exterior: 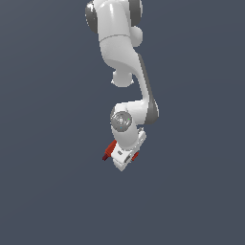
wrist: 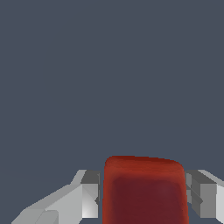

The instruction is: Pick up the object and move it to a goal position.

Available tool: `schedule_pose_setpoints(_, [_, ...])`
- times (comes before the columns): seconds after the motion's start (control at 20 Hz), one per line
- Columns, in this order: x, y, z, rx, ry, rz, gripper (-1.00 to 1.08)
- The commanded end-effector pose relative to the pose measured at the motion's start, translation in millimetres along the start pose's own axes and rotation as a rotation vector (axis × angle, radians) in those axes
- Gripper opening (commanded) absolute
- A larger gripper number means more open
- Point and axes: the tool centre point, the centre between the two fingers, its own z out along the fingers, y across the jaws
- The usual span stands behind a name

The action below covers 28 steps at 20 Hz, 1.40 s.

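Observation:
The small red drill [exterior: 111, 150] shows in the exterior view as red parts sticking out on both sides of the white hand, with a dark tip at the lower left. My gripper [exterior: 122, 161] hangs below the arm, mostly hiding the drill. In the wrist view the drill's red body [wrist: 144, 192] fills the gap between my two grey fingers [wrist: 89, 197], which press against its sides. The gripper [wrist: 142, 197] is shut on the drill. The yellowish patch is hidden.
A plain dark grey surface [exterior: 48, 191] fills the background in both views. The white arm [exterior: 119, 48] comes down from the top of the exterior view. No other objects show.

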Motion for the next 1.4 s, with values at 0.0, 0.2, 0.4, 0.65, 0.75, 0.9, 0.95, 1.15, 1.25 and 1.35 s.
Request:
schedule_pose_setpoints(0.0, [0, 0, 1, 0.001, 0.0, 0.0, -1.0])
schedule_pose_setpoints(0.2, [1, -1, -1, 0.0, 0.0, 0.0, -1.0])
schedule_pose_setpoints(0.4, [11, -7, -12, 0.0, 0.0, 0.0, -1.0])
schedule_pose_setpoints(0.65, [36, -22, -40, 0.0, 0.0, -0.001, -1.0])
schedule_pose_setpoints(0.75, [50, -31, -55, 0.0, 0.0, -0.001, -1.0])
schedule_pose_setpoints(0.9, [72, -44, -79, 0.0, 0.0, -0.001, -1.0])
schedule_pose_setpoints(0.95, [80, -48, -88, 0.0, 0.0, -0.001, -1.0])
schedule_pose_setpoints(1.15, [110, -65, -121, 0.0, 0.0, -0.001, -1.0])
schedule_pose_setpoints(1.25, [125, -74, -137, 0.0, 0.0, -0.001, -1.0])
schedule_pose_setpoints(1.35, [140, -82, -153, 0.0, 0.0, -0.001, -1.0])
